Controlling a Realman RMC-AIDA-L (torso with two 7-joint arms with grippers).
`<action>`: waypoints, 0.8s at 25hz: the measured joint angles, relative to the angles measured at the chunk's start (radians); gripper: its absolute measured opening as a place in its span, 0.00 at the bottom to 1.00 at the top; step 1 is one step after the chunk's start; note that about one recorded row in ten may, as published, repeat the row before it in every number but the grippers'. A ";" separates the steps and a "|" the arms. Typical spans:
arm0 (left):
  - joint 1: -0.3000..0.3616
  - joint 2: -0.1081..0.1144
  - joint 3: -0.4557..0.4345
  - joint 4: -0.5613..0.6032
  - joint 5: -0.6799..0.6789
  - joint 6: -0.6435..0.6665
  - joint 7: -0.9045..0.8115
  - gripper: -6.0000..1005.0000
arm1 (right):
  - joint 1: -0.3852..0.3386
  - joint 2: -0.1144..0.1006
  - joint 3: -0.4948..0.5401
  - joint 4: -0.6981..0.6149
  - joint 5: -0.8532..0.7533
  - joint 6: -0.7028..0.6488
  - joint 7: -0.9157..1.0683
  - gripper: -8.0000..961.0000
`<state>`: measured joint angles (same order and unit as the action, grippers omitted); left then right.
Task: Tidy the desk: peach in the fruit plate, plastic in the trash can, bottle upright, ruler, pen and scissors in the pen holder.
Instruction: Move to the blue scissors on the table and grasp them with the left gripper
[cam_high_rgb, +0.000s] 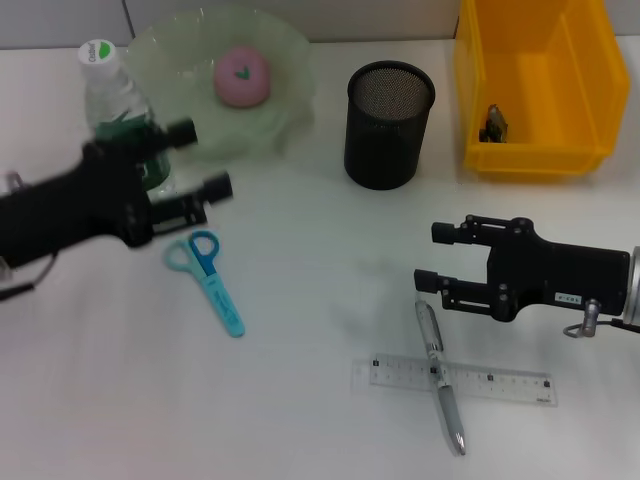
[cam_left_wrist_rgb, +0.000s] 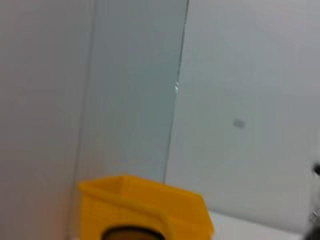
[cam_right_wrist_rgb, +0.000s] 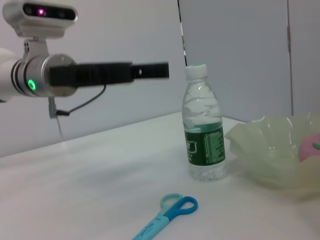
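At the far left the bottle (cam_high_rgb: 118, 100) stands upright on the white desk (cam_high_rgb: 300, 300), just left of the pale green fruit plate (cam_high_rgb: 275, 60), which holds the pink peach (cam_high_rgb: 241, 77). The left gripper (cam_high_rgb: 205, 160) hangs just near of the bottle, its two fingers spread wide with nothing between them; the right wrist view shows it raised to about the height of the bottle's cap, clear of it. Below it the blue scissors (cam_high_rgb: 208, 275) lie flat, handles toward the bottle. In the middle, at the far side, the black mesh pen holder (cam_high_rgb: 388, 125) stands with nothing visible inside it. Nearer, the pen (cam_high_rgb: 441, 375) lies across the clear ruler (cam_high_rgb: 455, 381), the two forming a cross. The right gripper (cam_high_rgb: 432, 256) hovers just far of the pen's upper end, jaws apart and holding nothing. At the far right the yellow trash can (cam_high_rgb: 590, 80) has a small dark piece (cam_high_rgb: 494, 125) in it.
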<state>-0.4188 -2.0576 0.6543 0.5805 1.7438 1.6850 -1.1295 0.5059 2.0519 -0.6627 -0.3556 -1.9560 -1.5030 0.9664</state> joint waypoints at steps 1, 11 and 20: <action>0.000 -0.001 0.000 -0.010 0.017 -0.001 0.012 0.80 | 0.000 0.000 0.000 0.000 -0.001 0.000 0.000 0.69; 0.005 -0.005 0.037 -0.122 0.062 -0.061 0.114 0.80 | -0.002 0.001 0.000 0.000 -0.003 0.000 -0.001 0.69; -0.008 -0.011 0.061 -0.232 0.068 -0.170 0.204 0.80 | -0.004 0.002 0.000 0.000 -0.003 0.006 -0.002 0.69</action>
<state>-0.4264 -2.0686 0.7157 0.3481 1.8123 1.5147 -0.9252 0.5017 2.0540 -0.6626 -0.3559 -1.9587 -1.4970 0.9646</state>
